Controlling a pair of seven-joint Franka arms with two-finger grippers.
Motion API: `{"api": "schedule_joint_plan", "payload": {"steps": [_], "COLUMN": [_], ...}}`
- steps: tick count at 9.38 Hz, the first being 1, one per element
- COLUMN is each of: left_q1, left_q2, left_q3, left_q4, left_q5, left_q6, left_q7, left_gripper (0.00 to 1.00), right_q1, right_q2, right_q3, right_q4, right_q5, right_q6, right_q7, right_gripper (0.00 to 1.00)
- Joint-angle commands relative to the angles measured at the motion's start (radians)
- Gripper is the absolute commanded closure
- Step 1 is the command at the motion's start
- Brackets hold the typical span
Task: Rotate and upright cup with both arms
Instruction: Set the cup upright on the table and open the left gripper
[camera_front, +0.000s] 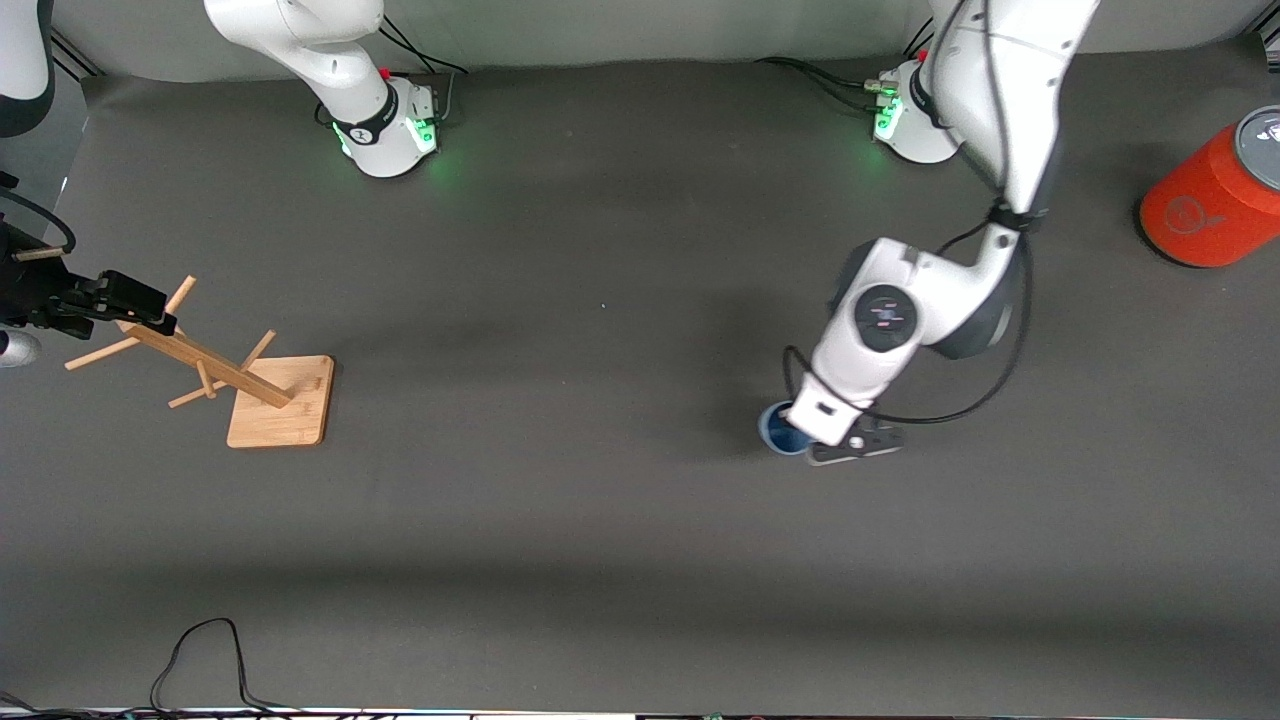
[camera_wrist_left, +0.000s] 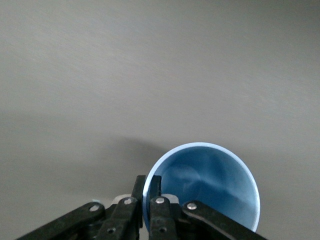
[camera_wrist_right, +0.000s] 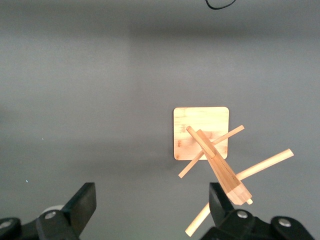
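Left gripper (camera_front: 835, 440) low at the worktop (camera_front: 600, 520), toward the left arm's end; jaws pinched shut on the cup (camera_front: 780, 428) rim, one finger inside, one outside. Cup mouth faces the front camera. Right gripper (camera_wrist_right: 150, 210) waits above the wooden peg stand (camera_front: 240, 380), jaws wide apart, empty. Orange can (camera_front: 1215, 195) lies well apart.
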Motion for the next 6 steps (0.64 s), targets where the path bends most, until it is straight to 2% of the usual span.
{"api": "schedule_joint_plan", "payload": {"steps": [1,2,4,6], "left_q1": [-0.061,-0.060,-0.049,-0.044], "left_q2": [0.055,0.053,0.044,0.038], "left_q3": [0.022,0.020,0.022,0.020], "left_q4": [0.064,0.062,0.081,0.160], "left_q5": [0.125,0.158,0.158,0.148], "left_q6": [-0.018,-0.021,-0.057,-0.230], "left_q7": [-0.188,-0.201,-0.192,-0.170], "left_gripper": [1.00,0.01,0.00,0.00], "right_q1": [-0.003,-0.003,-0.003,-0.003], "right_q2": [0.002,0.002,0.002,0.002], "right_q3": [0.002,0.002,0.002,0.002], "right_q4": [0.006,0.006,0.006,0.006], "right_q5": [-0.004,-0.004,-0.004,-0.004], "right_q6": [0.002,0.002,0.002,0.002], "right_q7": [-0.006,-0.006,-0.006,-0.006], "right_gripper": [0.00,0.00,0.00,0.00]}}
